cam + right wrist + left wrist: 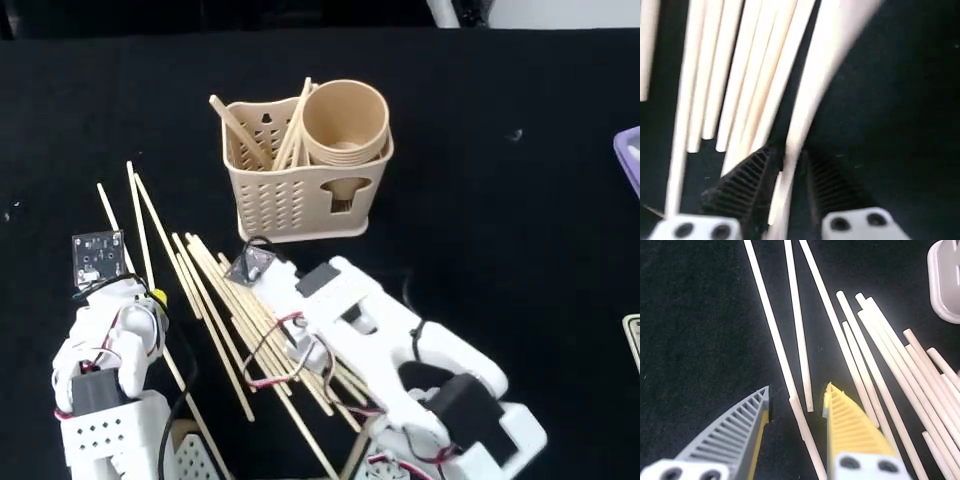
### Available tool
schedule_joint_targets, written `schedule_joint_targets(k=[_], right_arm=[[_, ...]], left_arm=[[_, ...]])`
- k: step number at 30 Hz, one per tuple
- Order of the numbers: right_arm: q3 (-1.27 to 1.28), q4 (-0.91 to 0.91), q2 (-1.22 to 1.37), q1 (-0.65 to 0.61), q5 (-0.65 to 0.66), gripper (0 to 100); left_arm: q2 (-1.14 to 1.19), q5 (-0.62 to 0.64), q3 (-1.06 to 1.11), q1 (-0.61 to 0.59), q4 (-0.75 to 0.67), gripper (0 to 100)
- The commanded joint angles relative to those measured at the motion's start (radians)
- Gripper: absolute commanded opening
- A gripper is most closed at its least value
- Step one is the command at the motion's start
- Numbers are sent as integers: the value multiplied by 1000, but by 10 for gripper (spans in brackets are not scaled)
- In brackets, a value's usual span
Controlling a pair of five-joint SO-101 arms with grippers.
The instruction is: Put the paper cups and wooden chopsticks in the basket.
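Note:
A beige slotted basket (285, 200) stands mid-table. It holds a stack of paper cups (345, 120) and a few wooden chopsticks (240, 130). Several more chopsticks (225, 300) lie fanned on the black cloth in front of it. My left gripper (796, 400) is open low over the cloth, with loose chopsticks (805, 432) lying between its grey and yellow fingers. My right gripper (790, 157) is shut on a chopstick (815, 90) at the edge of the bundle (735, 75). The left arm (105, 350) is at the front left and the right arm (390, 350) is just right of the pile.
A corner of the basket (945, 285) shows beyond the sticks in the left wrist view. A purple object (630, 155) and a pale item (632, 340) sit at the table's right edge. Bare black cloth lies right of and behind the basket.

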Motion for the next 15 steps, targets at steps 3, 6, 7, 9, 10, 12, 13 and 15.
schedule_joint_targets(k=[3, 6, 7, 9, 10, 12, 13, 15], right_arm=[[-22, 121, -186, 8, 5, 32], [-22, 160, -274, 49, 61, 12], [-24, 166, -305, 74, 77, 10], [-24, 167, -372, 130, 104, 11], [-24, 167, -407, 160, 117, 11], [-25, 167, -487, 216, 140, 11], [-25, 167, -532, 241, 152, 11], [-41, 169, -624, 281, 161, 11]], left_arm=[[-9, 3, -13, 1, -25, 180], [-9, 3, -13, 1, -25, 180], [-9, 3, -13, 1, -25, 180], [-9, 3, -13, 1, -25, 180], [-9, 3, -13, 1, -25, 180], [-9, 5, -13, -8, -25, 180], [-9, 6, -13, -18, -26, 180], [-9, 6, -13, -30, -26, 180]])
